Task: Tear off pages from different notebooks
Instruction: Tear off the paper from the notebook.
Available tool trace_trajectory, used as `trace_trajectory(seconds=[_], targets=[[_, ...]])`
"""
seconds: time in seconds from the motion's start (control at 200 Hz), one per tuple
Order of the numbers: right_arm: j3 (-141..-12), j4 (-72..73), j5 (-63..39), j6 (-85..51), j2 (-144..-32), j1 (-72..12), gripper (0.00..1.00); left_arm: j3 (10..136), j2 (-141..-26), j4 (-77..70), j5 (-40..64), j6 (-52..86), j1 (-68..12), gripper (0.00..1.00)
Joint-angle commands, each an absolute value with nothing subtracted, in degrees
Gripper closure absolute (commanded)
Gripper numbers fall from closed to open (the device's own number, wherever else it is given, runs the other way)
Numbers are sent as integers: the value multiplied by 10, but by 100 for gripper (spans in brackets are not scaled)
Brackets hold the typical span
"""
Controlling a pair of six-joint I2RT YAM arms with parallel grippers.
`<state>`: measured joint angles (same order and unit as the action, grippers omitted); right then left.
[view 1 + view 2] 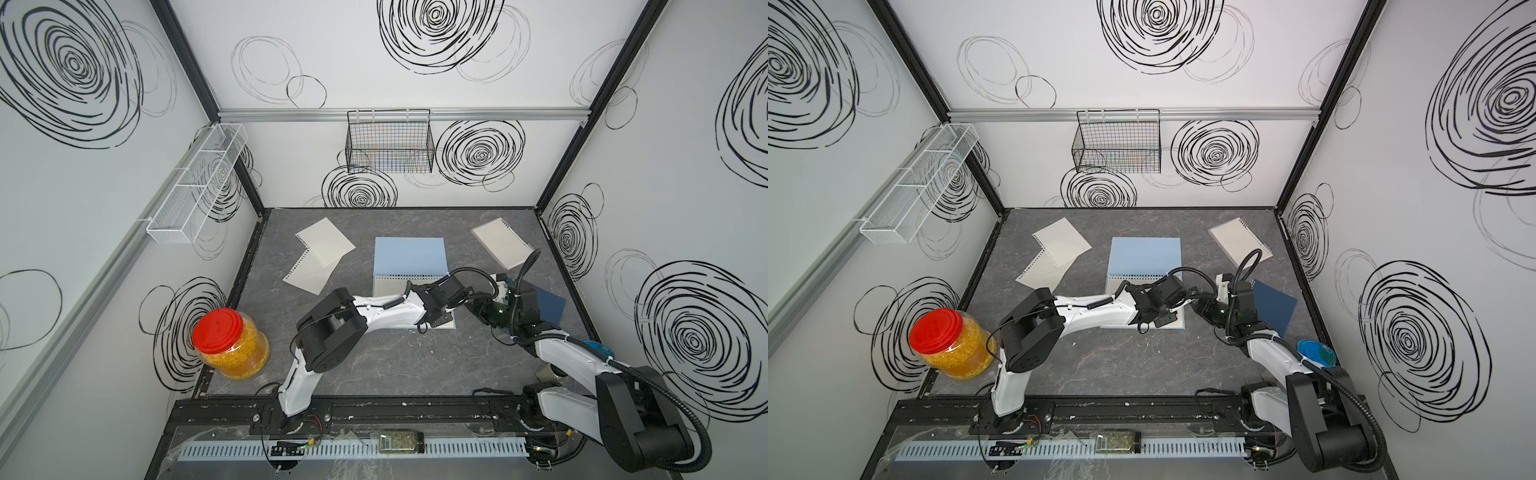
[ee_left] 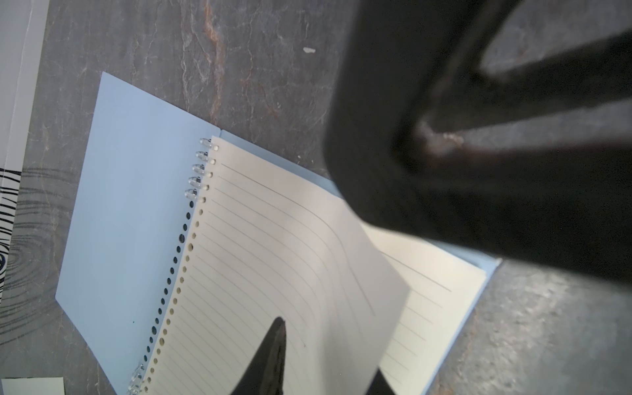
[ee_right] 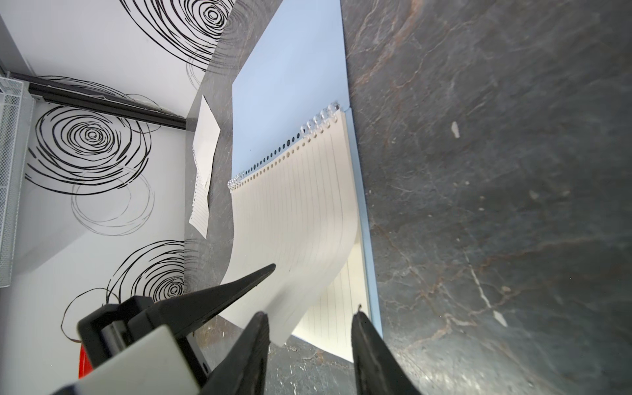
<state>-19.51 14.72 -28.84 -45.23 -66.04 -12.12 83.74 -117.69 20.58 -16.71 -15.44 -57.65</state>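
A wire-bound notebook with a light-blue cover (image 1: 409,255) is laid open at the centre of the grey marbled tabletop (image 1: 374,365). Its top lined cream page (image 2: 290,256) is lifted and curled (the punched edge is seen at the clear binding rings (image 2: 201,157)), and the fingers of the left gripper (image 2: 326,369) are closing on it. The right gripper (image 3: 309,318) is held just beside the page's corner, with its jaws apart. Two loose cream-white sheets (image 1: 326,245) are found at 10 o'clock, a clear-covered notebook (image 1: 500,243) at 2 o'clock and a dark navy notebook (image 1: 546,307) at 3 o'clock.
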Motion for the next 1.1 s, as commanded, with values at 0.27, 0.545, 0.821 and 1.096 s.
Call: trace_trajectory(seconds=[0.27,0.545,0.821,1.096], targets=[[-178,135,-303,-440,-643,-126,58,868,-1202,204,-156,-141,-572,87],[-216,98,-265,-407,-677,-177,60,871,-1158,205,-118,-102,-550,99],[-266,107,-236,-392,-757,-223,68,849,-1118,186,-53,-60,-495,100],[-340,115,-242,-367,-870,-239,82,824,-1092,152,14,-4,-438,100]])
